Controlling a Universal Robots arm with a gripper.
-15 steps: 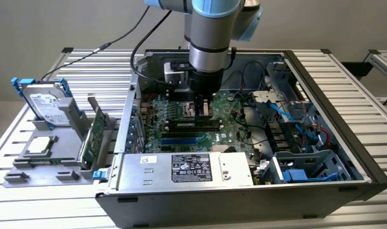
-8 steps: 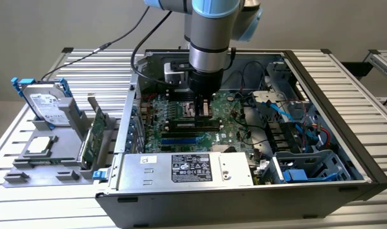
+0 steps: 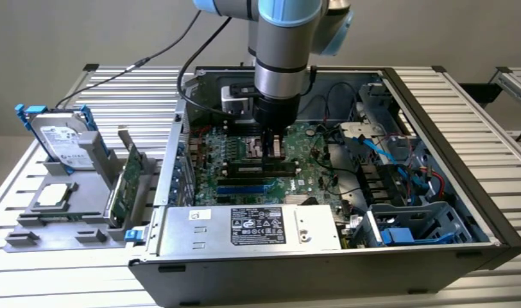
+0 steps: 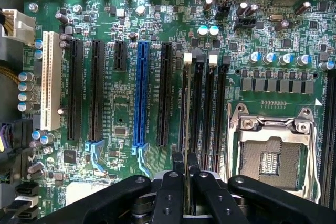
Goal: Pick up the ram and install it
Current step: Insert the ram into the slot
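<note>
- Thin, narrow circuit-board ram stick (image 4: pixel 187 103) shows edge-on in the wrist view, its chips and label hidden there.
- Black two-finger gripper (image 4: pixel 186 163) pinches it: one stick, over four long black memory slots (image 4: pixel 220 119).

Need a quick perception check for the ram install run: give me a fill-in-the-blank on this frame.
1. The gripper is ___ on the ram.
2. On the motherboard, one long slot is ___ in colour.
3. The hard drive stands outside the case, on the exterior view's ___.

Missing words: shut; blue; left.
</note>
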